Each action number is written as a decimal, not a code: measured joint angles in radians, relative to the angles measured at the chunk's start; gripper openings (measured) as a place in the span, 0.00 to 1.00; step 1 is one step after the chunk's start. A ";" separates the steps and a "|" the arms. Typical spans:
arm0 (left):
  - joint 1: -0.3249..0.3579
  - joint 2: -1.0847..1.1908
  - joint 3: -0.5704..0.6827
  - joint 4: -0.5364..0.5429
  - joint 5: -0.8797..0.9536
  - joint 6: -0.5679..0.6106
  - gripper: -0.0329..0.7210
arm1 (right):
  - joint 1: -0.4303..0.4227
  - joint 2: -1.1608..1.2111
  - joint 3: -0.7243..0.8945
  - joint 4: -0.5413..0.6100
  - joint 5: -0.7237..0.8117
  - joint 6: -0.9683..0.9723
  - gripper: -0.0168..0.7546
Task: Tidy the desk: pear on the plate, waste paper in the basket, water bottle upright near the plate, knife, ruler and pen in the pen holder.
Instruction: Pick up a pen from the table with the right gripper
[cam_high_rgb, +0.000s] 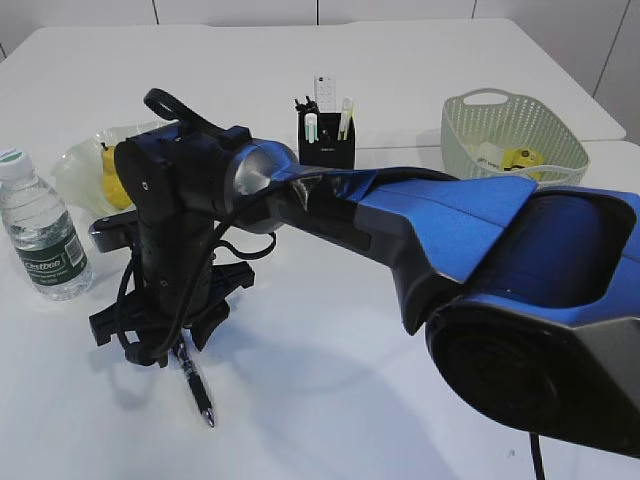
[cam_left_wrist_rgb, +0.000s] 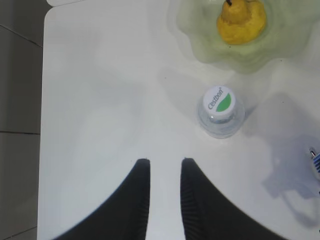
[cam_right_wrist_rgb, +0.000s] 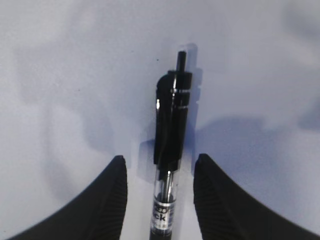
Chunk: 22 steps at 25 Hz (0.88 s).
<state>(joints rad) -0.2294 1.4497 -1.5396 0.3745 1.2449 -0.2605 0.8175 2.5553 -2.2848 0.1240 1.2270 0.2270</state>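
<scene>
Pen flat on desk, in front of pen holder and well toward the near edge, tip pointing nearer still. Right gripper down over it, jaws apart on either side of the barrel, neither pad seen touching; nothing clamped yet. Left gripper hanging above bare desk nearer than bottle, jaws a little apart, empty.

Probably light, stiff, smooth plastic; likely to roll or skid if nudged by one pad first. Best taken across the barrel near the clear section below the clip, pads square to its length, so the clip does not twist the pen as the jaws close. Little force needed; a pinch off-centre could tip it once lifted.

Holder already crowded with upright things, so only a narrow open slot likely left: pen to go in nearly vertical. Open desk between pen and holder, nothing in the way. Basket right of holder, well apart, with paper inside. Bottle upright left of pen, just beside plate; pear on plate. Both behind and left of the gripper, near enough to be clipped by a wide swing on lifting. Near edge of desk out of view, so room on that side unclear.
</scene>
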 joint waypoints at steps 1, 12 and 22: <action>0.000 -0.003 0.000 0.000 0.000 0.000 0.23 | 0.000 0.000 0.000 -0.002 0.000 0.000 0.48; 0.000 -0.007 0.000 0.000 0.000 0.000 0.23 | 0.000 0.000 0.000 -0.013 0.000 0.000 0.48; 0.000 -0.007 0.000 0.000 0.000 0.000 0.23 | 0.000 0.011 0.000 -0.018 0.000 0.000 0.48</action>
<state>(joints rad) -0.2294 1.4429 -1.5396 0.3745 1.2453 -0.2605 0.8175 2.5658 -2.2848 0.1065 1.2270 0.2270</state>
